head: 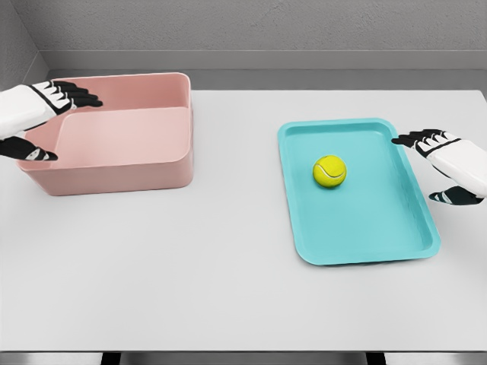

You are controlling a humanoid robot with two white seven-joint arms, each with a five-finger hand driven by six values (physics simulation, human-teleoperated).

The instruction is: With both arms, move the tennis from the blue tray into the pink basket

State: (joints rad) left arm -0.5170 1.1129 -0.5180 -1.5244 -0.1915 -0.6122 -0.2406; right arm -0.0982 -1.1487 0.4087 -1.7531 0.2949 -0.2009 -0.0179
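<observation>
Grey walls back a white bench (228, 289) that carries everything we need. We see the ball (329, 171) lying in the tray (358, 243), a little far of the tray's middle and apart from every rim, so we judge the task not yet begun: nothing is grasped, nothing lifted, and the basket (122, 163) at the far left holds nothing we can see.

Our right robot hand (444, 163) hovers at the tray's right rim, fingers spread and empty, well short of the ball. Our left robot hand (42, 114) is at the basket's left wall, fingers likewise spread, thumb low by the near left corner, gripping nothing.

What is left, as we judge it: reach in, take the ball, carry it left, and drop it in the basket.

Between tray and basket the bench lies bare, giving a wide lane. The tray's raised rim and the basket's taller wall are the edges to clear; the tray's near right corner sits close to the bench's right side.
</observation>
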